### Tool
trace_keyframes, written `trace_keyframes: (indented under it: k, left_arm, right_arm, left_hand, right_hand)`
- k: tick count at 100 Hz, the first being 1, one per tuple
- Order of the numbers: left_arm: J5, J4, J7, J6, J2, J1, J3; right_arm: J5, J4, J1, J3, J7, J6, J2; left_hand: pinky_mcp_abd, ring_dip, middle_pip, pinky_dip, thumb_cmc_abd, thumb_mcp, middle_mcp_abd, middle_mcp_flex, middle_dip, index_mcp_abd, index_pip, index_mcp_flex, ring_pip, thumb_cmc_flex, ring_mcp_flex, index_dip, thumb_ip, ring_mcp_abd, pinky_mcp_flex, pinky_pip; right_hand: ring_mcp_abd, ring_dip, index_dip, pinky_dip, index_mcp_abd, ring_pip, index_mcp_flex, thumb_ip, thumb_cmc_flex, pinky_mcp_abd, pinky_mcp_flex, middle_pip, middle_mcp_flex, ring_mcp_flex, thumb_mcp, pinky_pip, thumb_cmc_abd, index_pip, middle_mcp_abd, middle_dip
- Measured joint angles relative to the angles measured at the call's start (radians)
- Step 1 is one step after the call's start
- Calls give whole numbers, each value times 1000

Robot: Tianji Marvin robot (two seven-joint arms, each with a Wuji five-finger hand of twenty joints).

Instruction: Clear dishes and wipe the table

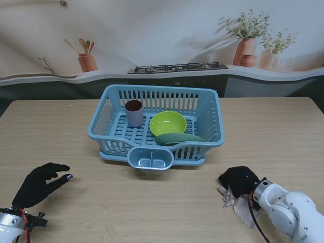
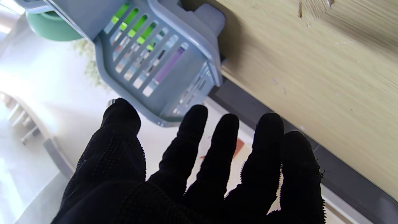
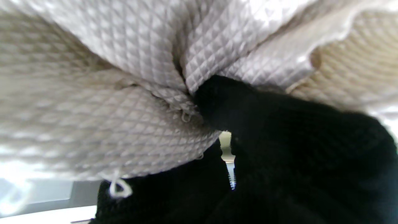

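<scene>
Dishes look done: cup (image 1: 134,112), green bowl (image 1: 168,123) and plate (image 1: 179,138) all sit in the rack (image 1: 109,104), well ahead of both hands. So we're on the wipe. Our right hand (image 1: 239,180) has its fingers (image 3: 279,149) clamped on the cloth (image 1: 238,205), bunched under the palm, touching the table (image 1: 61,131). Left hand (image 1: 40,183) hovers w/ fingers (image 2: 192,137) apart, holding nothing. Tip: press flat, keep the grip, overlapping passes, steer clear of rack.
</scene>
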Motion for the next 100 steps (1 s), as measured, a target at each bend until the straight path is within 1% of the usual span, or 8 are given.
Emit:
trace_keyframes:
  k: [16,29,42,50,58,68,79,100]
  left_arm:
    - [0,1,3,-5,0,0,-1]
    - [-3,0,-2,-5,0,1,-1]
    - [-5,0,-7,-5,0,2,-2]
    - [-7,0,-7,-5,0,2,-2]
    - [-7,0,-6,-7,0,2,-2]
    - [-7,0,-3,-8,0,3,-2]
    - [-8,0,-5,-8,0,4,-2]
    - [-14,-1,-11,-7,0,4,-2]
  right_arm:
    - [-37,16,-23,65,-17,-39,12]
    - [-56,21,-32,83,-25,-52,25]
    - [-38,21,-32,85,-14,-69,28]
    - [14,15,-28,76,28,-82,32]
    - [78,3,-17,41,78,-83,41]
    - [128,-11,12,-27,115,-76,48]
    - [190,-21,52,-110,153,-39,48]
    - [247,-21,123,-237,176,-4,42]
  left_hand:
    - [0,0,0,0,0,0,0,0,0,0,0,0,0,0,0,0,0,0,0,0]
    - [0,0,0,0,0,0,0,0,0,0,0,0,0,0,0,0,0,0,0,0]
    - [0,0,0,0,0,0,0,0,0,0,0,0,0,0,0,0,0,0,0,0]
    - [0,0,0,0,0,-1,0,0,0,0,0,0,0,0,0,0,0,0,0,0]
    - [0,0,0,0,0,-12,0,0,0,0,0,0,0,0,0,0,0,0,0,0]
    - [0,0,0,0,0,-12,0,0,0,0,0,0,0,0,0,0,0,0,0,0]
    - [0,0,0,0,0,-12,0,0,0,0,0,0,0,1,0,0,0,0,0,0]
    - [0,0,0,0,0,-12,0,0,0,0,0,0,0,1,0,0,0,0,0,0]
  right_hand:
    - [-2,-2,9,0,0,0,0,0,0,-3,-1,-3,0,0,6,0,0,15,0,-4]
    - [-3,-3,10,0,-1,0,0,0,1,-3,-2,-3,0,0,10,-1,0,25,0,-8]
    - [-3,-3,10,0,10,0,-1,7,5,-3,-3,-2,-1,0,9,-1,0,18,10,-14]
    - [0,-3,7,0,13,0,0,10,5,3,-3,13,-1,0,9,-1,0,11,17,-9]
    - [2,-3,4,0,16,0,0,12,5,6,-3,27,-1,0,13,-1,-1,5,21,10]
    - [3,1,-1,0,16,0,0,12,3,6,-3,39,-1,0,14,-1,-1,-6,21,15]
    - [3,5,-12,0,16,10,0,12,0,7,-3,52,-1,0,14,4,-3,-22,21,16]
    - [3,9,-25,0,16,24,0,12,-9,7,-3,56,3,0,11,7,-3,-44,19,17]
